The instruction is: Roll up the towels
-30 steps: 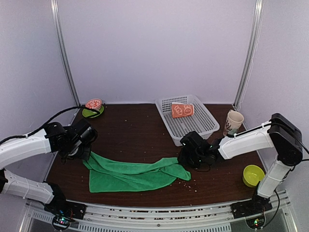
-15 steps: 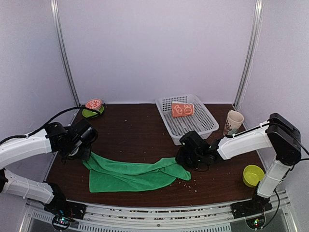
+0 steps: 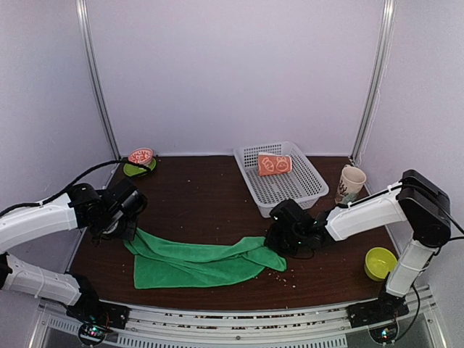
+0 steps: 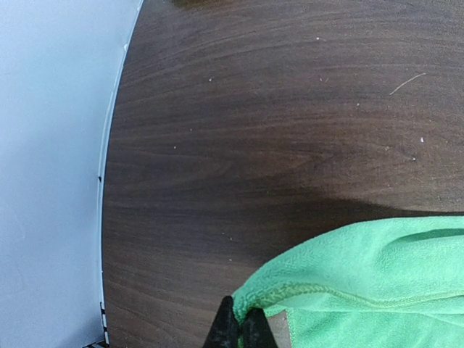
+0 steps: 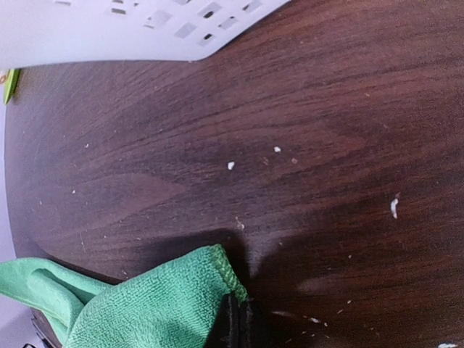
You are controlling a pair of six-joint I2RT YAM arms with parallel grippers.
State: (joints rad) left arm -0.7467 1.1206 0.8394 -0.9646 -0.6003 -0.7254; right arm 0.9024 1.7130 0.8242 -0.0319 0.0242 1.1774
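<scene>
The green towel [image 3: 199,262] lies crumpled and stretched across the front of the dark wooden table [image 3: 203,196]. My left gripper [image 3: 125,230] is shut on its left corner; the left wrist view shows the hemmed green edge [image 4: 341,279] pinched between the black fingertips [image 4: 226,330]. At the towel's right end my right gripper [image 3: 275,243] is shut on the other corner, and the right wrist view shows the green towel [image 5: 152,304] hem caught in the closed fingertips [image 5: 233,322]. The orange towel [image 3: 274,164], printed with white cartoons, lies rolled in the white basket [image 3: 312,190].
A cup [image 3: 351,183] stands right of the basket. A yellow-green bowl [image 3: 380,262] sits at the front right by the right arm's base. At the back left a red-patterned bowl rests on a green plate [image 3: 140,164]. Crumbs [image 5: 230,165] dot the table.
My right gripper has shut on the green towel's right corner and crept slightly left. The left arm and the towel's left end have not moved.
</scene>
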